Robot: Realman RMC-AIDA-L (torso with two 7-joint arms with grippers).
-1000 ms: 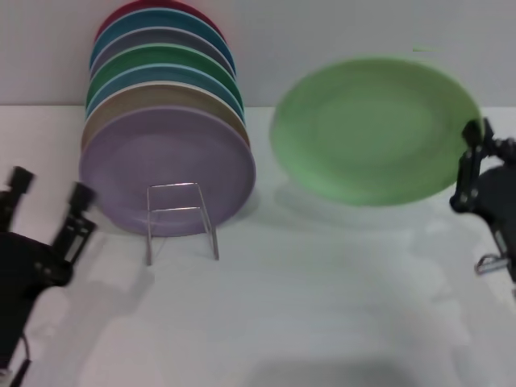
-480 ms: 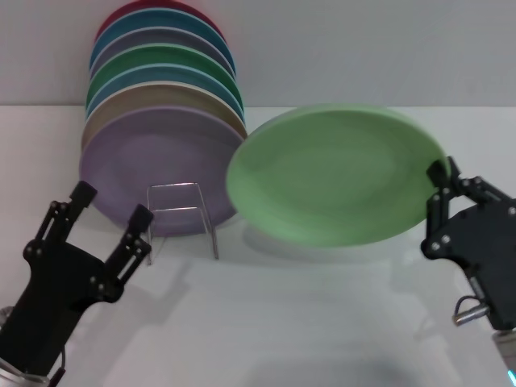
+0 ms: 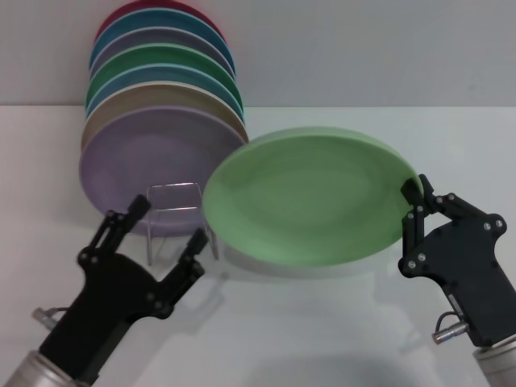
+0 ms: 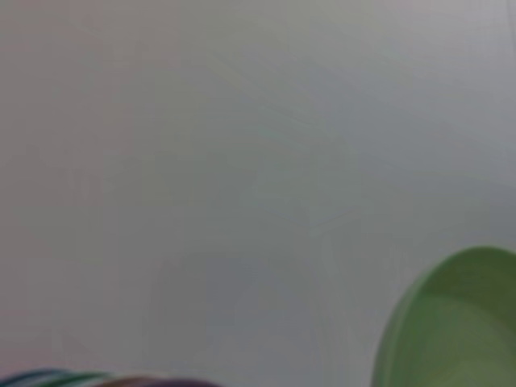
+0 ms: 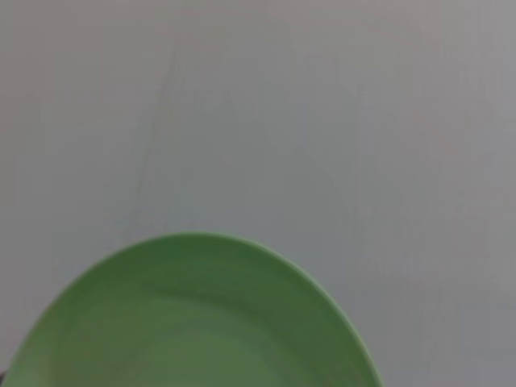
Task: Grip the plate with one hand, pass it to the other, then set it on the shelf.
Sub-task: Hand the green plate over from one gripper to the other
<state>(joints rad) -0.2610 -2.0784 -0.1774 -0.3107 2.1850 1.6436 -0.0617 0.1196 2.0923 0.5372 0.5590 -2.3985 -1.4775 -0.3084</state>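
Observation:
The pale mint-green plate (image 3: 310, 205) hangs above the table at the centre of the head view, tilted with its face toward me. My right gripper (image 3: 415, 205) is shut on its right rim. The plate also shows in the right wrist view (image 5: 193, 314) and at the edge of the left wrist view (image 4: 455, 322). My left gripper (image 3: 165, 226) is open at lower left, its fingers spread just left of the plate's left rim, not touching it. The wire shelf (image 3: 181, 214) stands behind the left gripper, in front of the plate stack.
Several coloured plates lean in a row at the back left, a lavender plate (image 3: 145, 165) in front and a darker green plate (image 3: 165, 60) further back. A grey wall rises behind the white table (image 3: 322, 339).
My right gripper has carried the plate leftward and lower, toward the centre. My left gripper has come down and moved right, toward the plate's left rim, still open.

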